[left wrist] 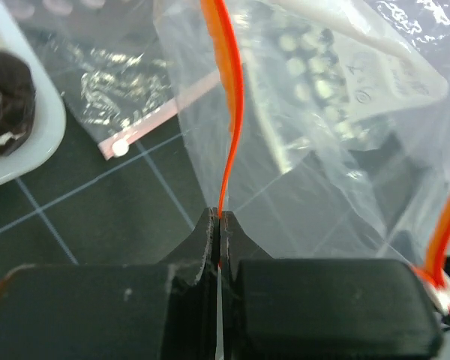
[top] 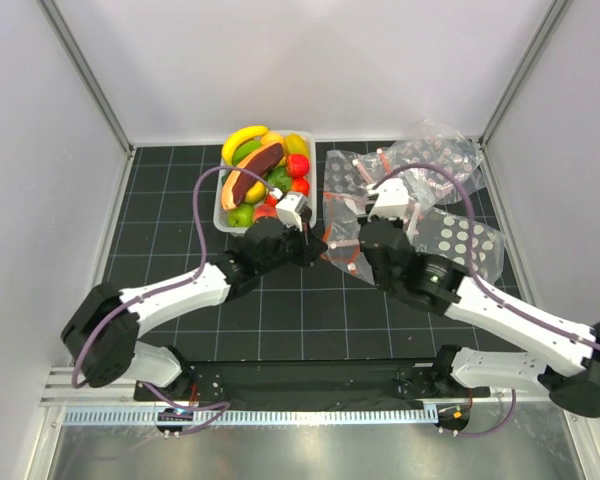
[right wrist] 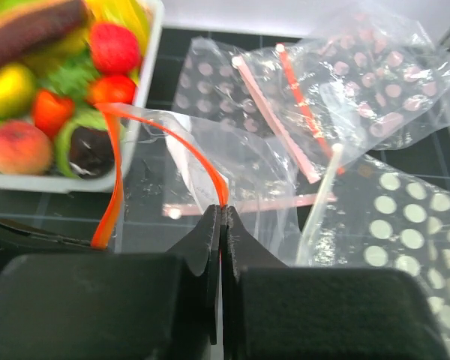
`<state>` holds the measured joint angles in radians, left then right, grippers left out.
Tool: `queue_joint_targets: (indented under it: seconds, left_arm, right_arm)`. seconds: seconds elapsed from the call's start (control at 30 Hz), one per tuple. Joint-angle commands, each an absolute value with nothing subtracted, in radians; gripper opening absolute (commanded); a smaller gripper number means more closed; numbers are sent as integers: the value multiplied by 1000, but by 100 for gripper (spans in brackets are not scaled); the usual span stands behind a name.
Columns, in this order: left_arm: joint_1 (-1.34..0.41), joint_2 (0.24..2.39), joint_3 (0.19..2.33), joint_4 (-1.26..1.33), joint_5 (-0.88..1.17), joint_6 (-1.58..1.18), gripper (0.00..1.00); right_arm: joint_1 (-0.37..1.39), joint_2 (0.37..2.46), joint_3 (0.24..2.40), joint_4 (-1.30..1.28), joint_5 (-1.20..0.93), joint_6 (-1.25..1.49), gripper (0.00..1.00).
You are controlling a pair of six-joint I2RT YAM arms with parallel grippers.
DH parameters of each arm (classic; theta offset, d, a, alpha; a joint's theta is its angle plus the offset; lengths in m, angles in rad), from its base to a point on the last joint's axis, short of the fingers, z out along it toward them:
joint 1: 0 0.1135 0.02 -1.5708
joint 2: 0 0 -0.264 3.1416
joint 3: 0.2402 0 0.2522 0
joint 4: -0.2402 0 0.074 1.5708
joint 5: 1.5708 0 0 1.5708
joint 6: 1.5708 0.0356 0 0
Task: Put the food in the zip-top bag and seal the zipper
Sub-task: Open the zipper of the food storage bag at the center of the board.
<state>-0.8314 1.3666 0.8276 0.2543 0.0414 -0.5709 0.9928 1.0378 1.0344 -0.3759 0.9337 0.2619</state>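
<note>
We see the left gripper [left wrist: 219,219] and right gripper [right wrist: 219,216] each clamped on the zipper [left wrist: 235,82], presumably spreading the zip-top bag [right wrist: 240,161] for the food [right wrist: 112,46].

R claw [right wrist: 219,215] clamps zipper [right wrist: 210,174] (bowed open), food [right wrist: 112,46] in tub [right wrist: 52,182].

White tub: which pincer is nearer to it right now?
Left. The left pincer, shut on the zipper, sits just beside the white tub; the right pincer grips the zipper farther right, across the bag mouth.
</note>
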Motion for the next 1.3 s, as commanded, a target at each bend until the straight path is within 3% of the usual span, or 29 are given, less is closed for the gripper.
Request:
queue_joint_targets:
  seconds: [0.0, 0.27, 0.37, 0.53, 0.6, 0.63, 0.73, 1.0, 1.27]
  left_arm:
    - [-836, 1437, 884, 259, -20, -563, 0]
    - [-836, 1497, 923, 199, -86, -529, 0]
    - [-836, 1505, 939, 177, -72, -503, 2]
    - [-836, 1486, 974, 95, -86, -476, 23]
    - [-836, 1457, 963, 83, -123, -476, 38]
    - [-836, 1445, 956, 81, -135, -477, 57]
    - [-836, 1408, 948, 57, -193, -472, 76]
    - [-836, 1286, 934, 3, -348, -420, 88]
    - [-827, 1439, 1082, -104, -486, -321, 92]
  right_arm:
    - [991, 1120, 1066, -382, 1017, 236, 1]
    - [953, 1207, 1019, -324, 1055, 280, 1]
    - [901, 1212, 1012, -330, 971, 319, 1]
    - [828, 1177, 988, -328, 882, 363, 1]
    - [789, 1142, 963, -315, 825, 380, 1]
    - [782, 1132, 956, -304, 818, 380, 1]
    - [779, 1118, 950, -305, 818, 379, 1]
    - [779, 1137, 965, -316, 781, 380, 1]
    - [779, 1129, 962, -311, 755, 376, 1]
